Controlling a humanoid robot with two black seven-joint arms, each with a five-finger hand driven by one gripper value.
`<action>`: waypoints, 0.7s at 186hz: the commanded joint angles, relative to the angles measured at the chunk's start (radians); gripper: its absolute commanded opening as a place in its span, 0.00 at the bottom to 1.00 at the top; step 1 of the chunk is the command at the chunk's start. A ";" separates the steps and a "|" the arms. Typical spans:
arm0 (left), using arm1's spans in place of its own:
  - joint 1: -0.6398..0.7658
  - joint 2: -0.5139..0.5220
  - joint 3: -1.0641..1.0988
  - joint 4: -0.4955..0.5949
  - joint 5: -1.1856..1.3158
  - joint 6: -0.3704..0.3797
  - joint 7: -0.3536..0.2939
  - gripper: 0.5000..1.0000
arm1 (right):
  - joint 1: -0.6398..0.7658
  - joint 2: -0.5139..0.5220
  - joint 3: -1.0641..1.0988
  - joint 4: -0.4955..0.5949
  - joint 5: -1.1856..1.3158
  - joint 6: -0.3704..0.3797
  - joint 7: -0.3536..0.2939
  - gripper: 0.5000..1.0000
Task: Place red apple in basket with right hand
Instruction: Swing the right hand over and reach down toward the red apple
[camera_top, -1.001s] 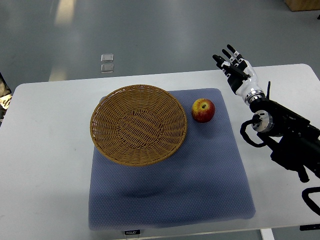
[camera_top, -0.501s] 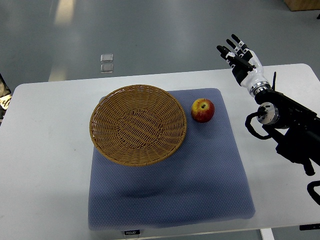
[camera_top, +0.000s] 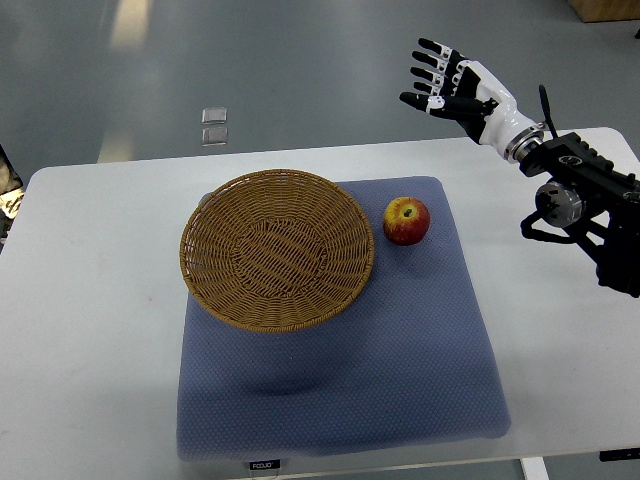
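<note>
A red apple (camera_top: 406, 221) sits on a blue-grey mat (camera_top: 340, 380) spread over a white table (camera_top: 90, 340), just beside the right rim of a round wicker basket (camera_top: 277, 249) that also rests on the mat. The apple stands stem-up, with a yellow patch around the stem, and is not in the basket. The robot's right hand (camera_top: 450, 84) hovers beyond the table's far edge, above the grey floor, up and to the right of the apple and well apart from it. Its fingers (camera_top: 428, 62) are spread and extended toward the left, holding nothing. The white wrist leads back to a black forearm (camera_top: 585, 205) that enters from the right edge, where it is cut off by the frame. The basket holds nothing. Two small clear squares (camera_top: 213, 125) lie on the floor beyond the table; what they are cannot be made out. A small label (camera_top: 263, 464) at the mat's near edge is too small to read. A dark object at the far left edge is cut off.
</note>
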 joint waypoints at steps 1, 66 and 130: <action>0.000 0.000 0.000 0.000 0.000 0.000 0.000 1.00 | 0.029 -0.048 -0.028 0.032 -0.125 0.053 0.001 0.84; 0.000 0.000 0.000 0.000 0.000 0.000 0.000 1.00 | 0.173 -0.178 -0.166 0.190 -0.653 0.162 -0.001 0.84; 0.000 0.000 0.000 0.000 0.000 0.000 0.000 1.00 | 0.219 -0.127 -0.249 0.160 -1.056 0.108 -0.011 0.84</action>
